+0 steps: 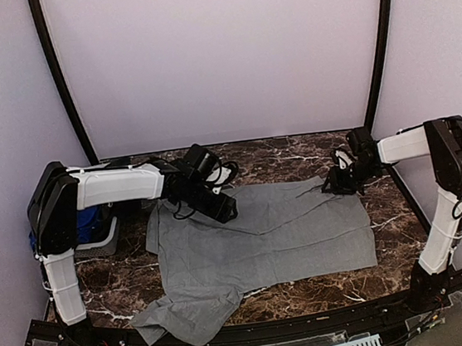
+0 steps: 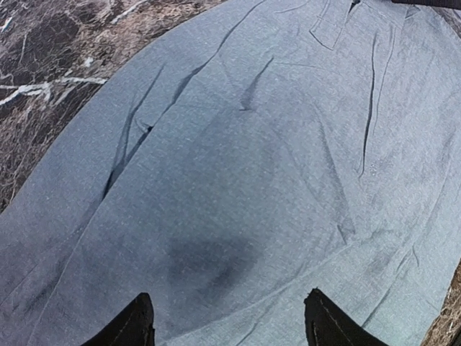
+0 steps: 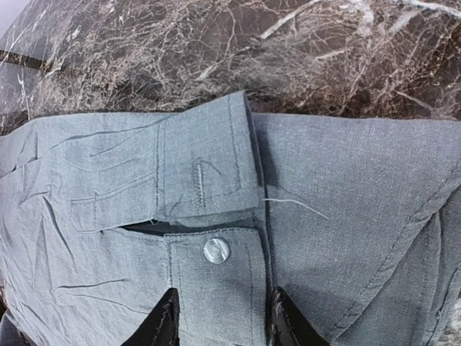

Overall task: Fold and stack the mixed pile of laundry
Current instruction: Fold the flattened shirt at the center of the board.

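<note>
A grey shirt lies spread flat on the marble table, with one sleeve bunched toward the front edge. My left gripper hovers over the shirt's upper left part. In the left wrist view it stands open above smooth grey cloth, holding nothing. My right gripper is at the shirt's far right corner. The right wrist view shows it partly open, its fingertips either side of a buttoned cuff that lies flat. Blue cloth shows behind the left arm.
A small grey basket stands at the left edge, partly hidden by the left arm. Bare marble runs behind the shirt to the back wall. Black frame bars rise at both back corners. A black rail edges the front.
</note>
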You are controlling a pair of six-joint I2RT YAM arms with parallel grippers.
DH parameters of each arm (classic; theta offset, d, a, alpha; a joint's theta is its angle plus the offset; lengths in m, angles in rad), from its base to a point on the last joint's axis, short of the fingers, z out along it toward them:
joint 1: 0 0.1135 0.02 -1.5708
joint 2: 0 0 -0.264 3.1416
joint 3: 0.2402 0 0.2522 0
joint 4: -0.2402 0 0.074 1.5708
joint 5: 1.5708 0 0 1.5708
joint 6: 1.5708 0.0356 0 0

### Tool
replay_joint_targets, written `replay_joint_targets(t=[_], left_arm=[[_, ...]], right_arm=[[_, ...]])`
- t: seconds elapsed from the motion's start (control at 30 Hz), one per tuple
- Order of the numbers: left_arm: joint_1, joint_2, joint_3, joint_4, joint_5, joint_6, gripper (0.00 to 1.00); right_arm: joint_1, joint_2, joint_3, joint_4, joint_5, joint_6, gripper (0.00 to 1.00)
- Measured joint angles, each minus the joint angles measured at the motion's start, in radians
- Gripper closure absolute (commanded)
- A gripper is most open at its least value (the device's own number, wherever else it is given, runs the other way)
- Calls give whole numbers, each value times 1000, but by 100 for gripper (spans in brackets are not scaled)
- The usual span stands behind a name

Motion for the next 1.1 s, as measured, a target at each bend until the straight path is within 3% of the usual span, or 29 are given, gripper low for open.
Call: replay_joint_targets(t=[0.13,0.37,1.1], left_arm=[[14,-10,0,-2,-9,-11,28],[33,-66,-6,0,-21,-23,28],[65,-99,-81,27,9,-31,32]], right_arm=[[8,14,6,-14,11,-3,66],[14,21,17,-33,6,-10,100],[57,-183,-86,-58,-11,26,100]])
